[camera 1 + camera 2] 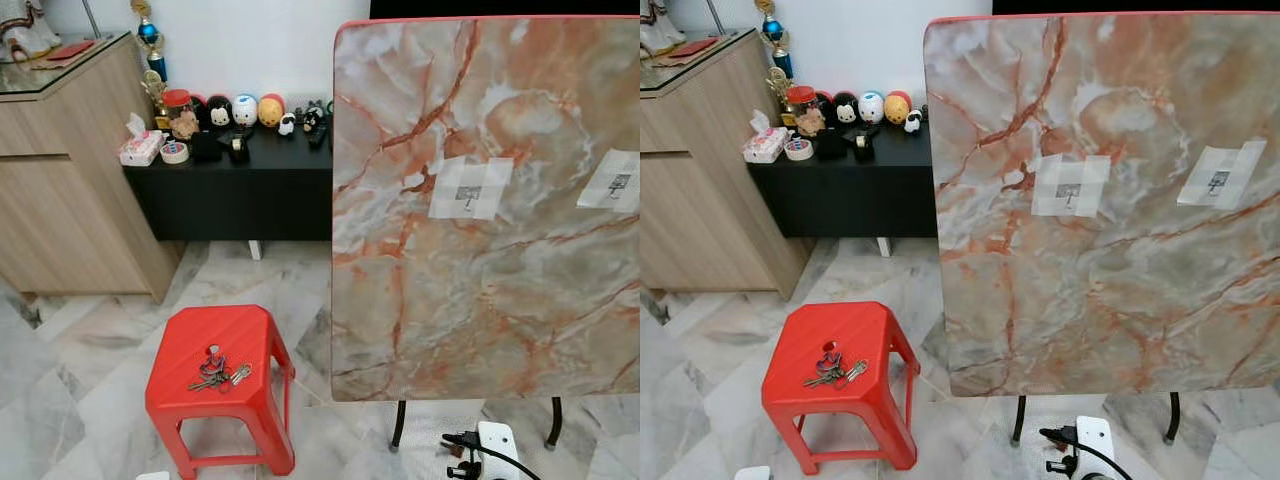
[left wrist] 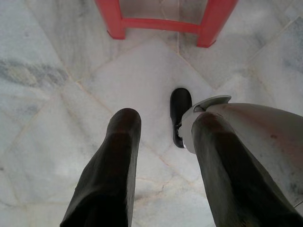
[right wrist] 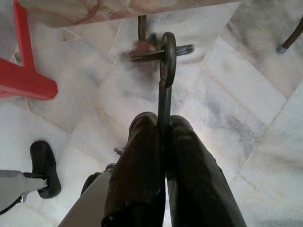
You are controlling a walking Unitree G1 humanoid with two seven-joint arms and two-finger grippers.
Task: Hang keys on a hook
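A bunch of keys (image 1: pixel 218 372) lies on the seat of a red plastic stool (image 1: pixel 200 340) at the lower left. To its right a marble-patterned tabletop (image 1: pixel 500 300) stands tipped upright, with two small hooks taped on: one hook (image 1: pixel 470 190) near its middle, the other hook (image 1: pixel 612 182) at the right edge. My left gripper (image 2: pixel 163 118) hangs open over the floor, just short of the stool's legs (image 2: pixel 208 28). Low beside the table's legs, my right gripper (image 3: pixel 163 120) is shut on a thin dark metal bar ending in a ring (image 3: pixel 168 56).
A black low cabinet (image 1: pixel 240 190) with figurines and a tissue box stands against the back wall, with a wooden cupboard (image 1: pixel 70 180) to its left. The table's thin black legs (image 1: pixel 400 425) rest on the marble floor. My black foot (image 2: pixel 180 113) shows below the left gripper.
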